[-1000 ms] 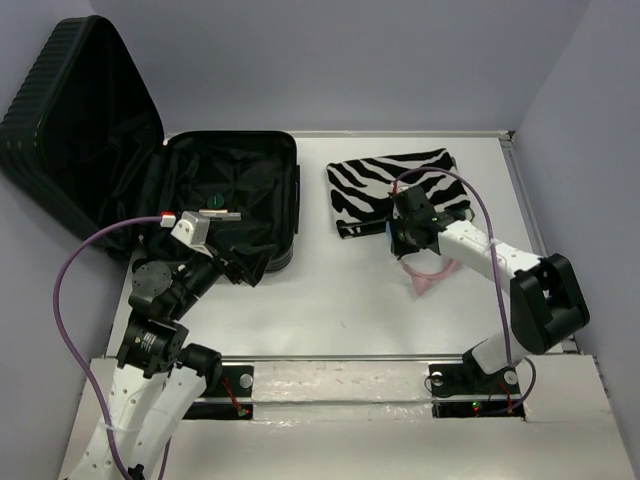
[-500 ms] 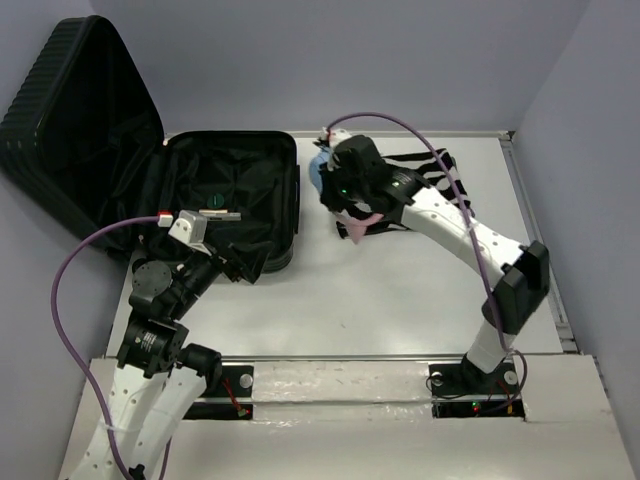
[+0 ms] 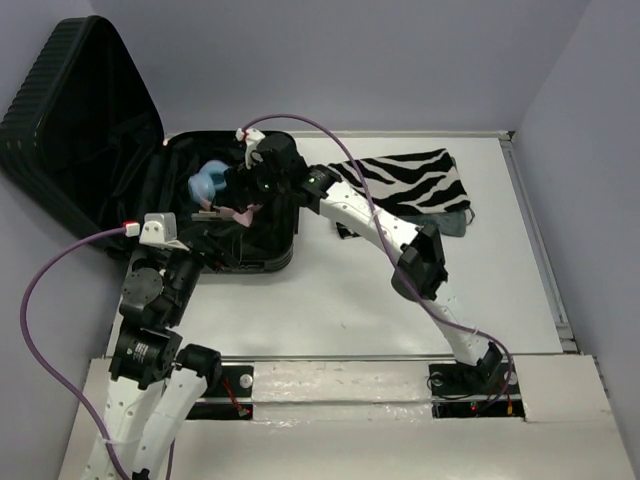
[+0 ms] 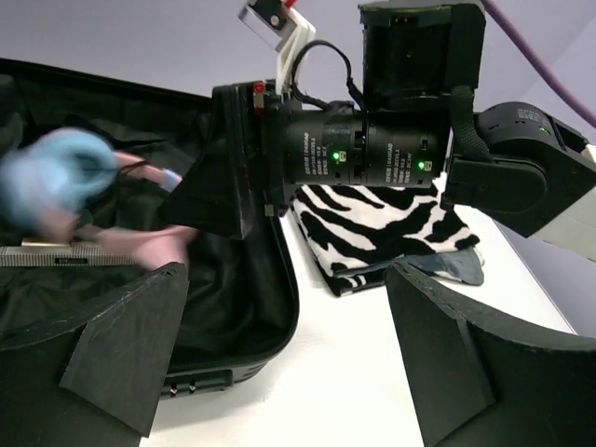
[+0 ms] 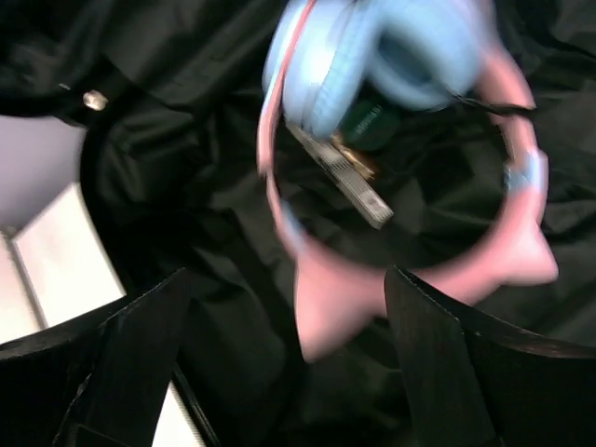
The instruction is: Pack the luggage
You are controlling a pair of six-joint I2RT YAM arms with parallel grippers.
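Right end effector: fingers spread wide, gripping nothing, poised over the open luggage at the upper left of the top view.
Headphones: pink band, light-blue ear cups, blurred; seen between and beyond the right fingers, over the black lining.
Ruler: lies on the lining under the headphones.
Left end effector: fingers spread wide, empty, at the near edge of the luggage.
Luggage: on the bench, lid raised toward the upper left corner.
Zebra pouch: flat on the bench, just right of the luggage.
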